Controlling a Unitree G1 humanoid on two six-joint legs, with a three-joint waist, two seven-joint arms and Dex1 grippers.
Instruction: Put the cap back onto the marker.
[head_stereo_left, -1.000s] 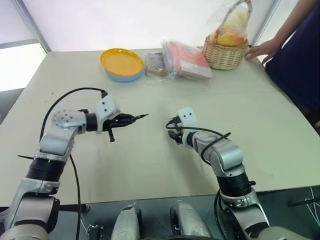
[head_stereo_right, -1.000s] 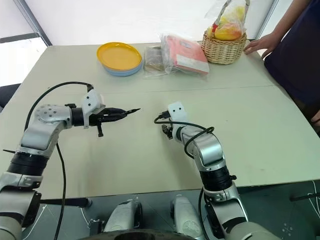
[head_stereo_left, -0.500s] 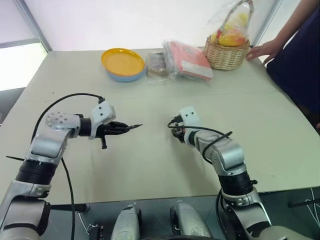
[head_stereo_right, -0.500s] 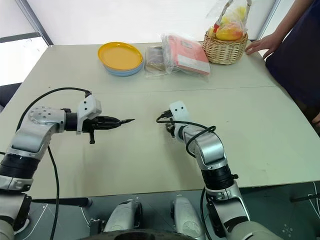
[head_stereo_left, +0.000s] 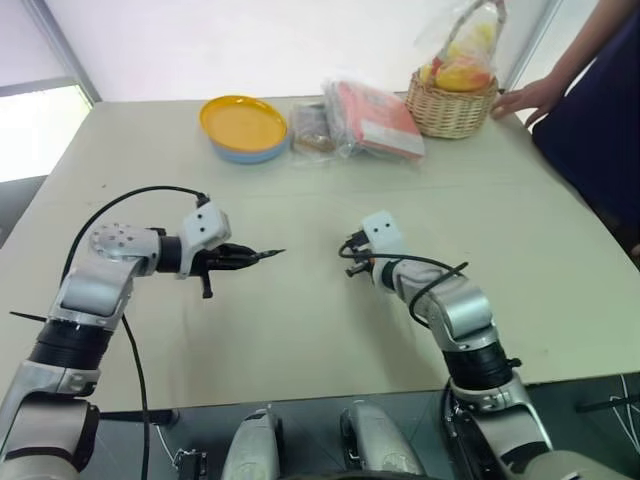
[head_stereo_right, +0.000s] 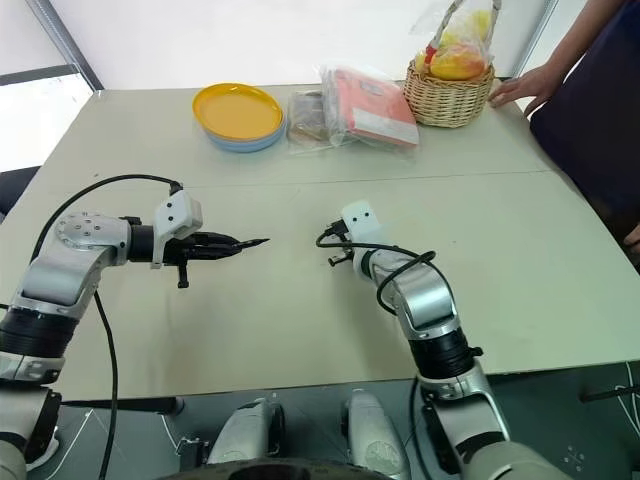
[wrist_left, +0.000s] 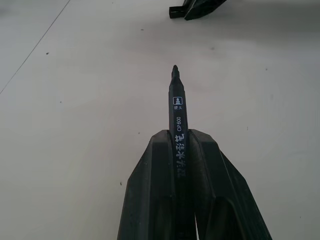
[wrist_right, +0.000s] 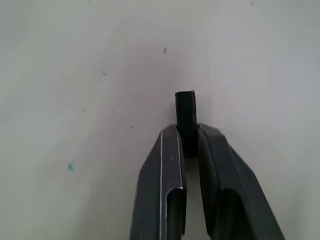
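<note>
Left of centre, my left gripper (head_stereo_left: 238, 258) clamps the marker (wrist_left: 178, 112), black w/ white print, bare tip out. Mid-frame, right gripper (wrist_right: 187, 137) pinches the cap (wrist_right: 185, 115), short dark cylinder. Beige table (head_stereo_left: 300, 310); window glare upper left.

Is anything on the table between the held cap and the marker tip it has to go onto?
Nothing visible. The right gripper holds the cap, the left gripper holds the marker, and only bare table lies between them.

one marker (wrist_left: 178, 125), one cap (wrist_right: 186, 117), two claws, one basket (head_stereo_left: 447, 108), two stacked plates (head_stereo_left: 243, 128), one person's hand (head_stereo_left: 527, 98)
</note>
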